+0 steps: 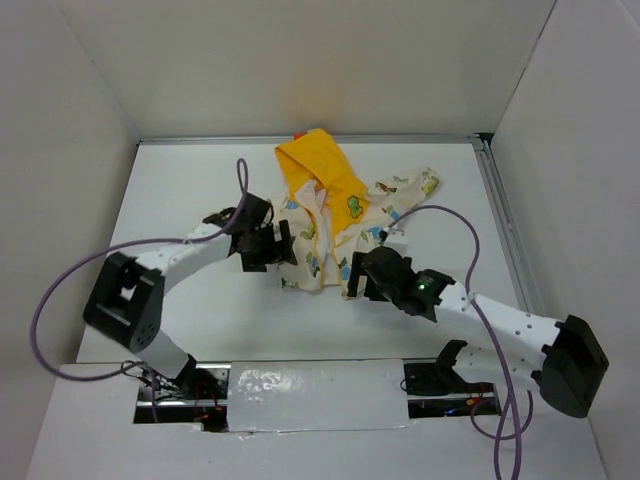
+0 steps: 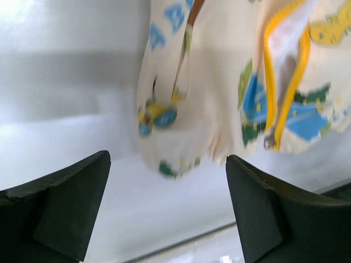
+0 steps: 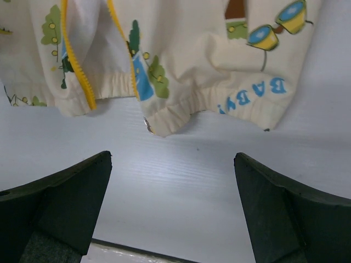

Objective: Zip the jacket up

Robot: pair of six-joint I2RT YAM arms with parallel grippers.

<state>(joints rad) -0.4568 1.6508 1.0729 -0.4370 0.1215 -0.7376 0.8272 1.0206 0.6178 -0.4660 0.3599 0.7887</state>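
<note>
1. Left arm (image 1: 185,255) runs from its base up and across toward the left side of the small cream cartoon-print fabric jacket (image 1: 345,225). Its forearm sits low over the white counter (image 1: 180,190).
2. Left pincer (image 1: 272,246) is spread wide with nothing between the fingers. It sits just beside the jacket's lower left edge; whether they touch, cannot tell.
3. Right arm (image 1: 490,320) stretches from the right base in toward the jacket's bottom hem, elbow low.
4. Right pincer (image 1: 358,275) is wide apart and empty. In the right wrist view the hem lies just beyond the fingertips, with bare counter between them.
5. The jacket lies mid-counter, yellow-orange hood (image 1: 318,165) at the far end and hem toward the arm bases.
6. The front is open: the yellow zipper tapes (image 3: 74,60) sit apart at the hem, not joined. A small metal bit (image 3: 149,127) shows at a hem corner, too small to tell what.
7. There is bare counter left of the jacket, right of it, and between the hem and the arm bases.
8. White walls (image 1: 300,70) stand close behind the hood and at both sides of the jacket. The hood nearly reaches the far counter edge.
9. A purple cable (image 1: 60,290) loops out left of the jacket, beside the left arm.
</note>
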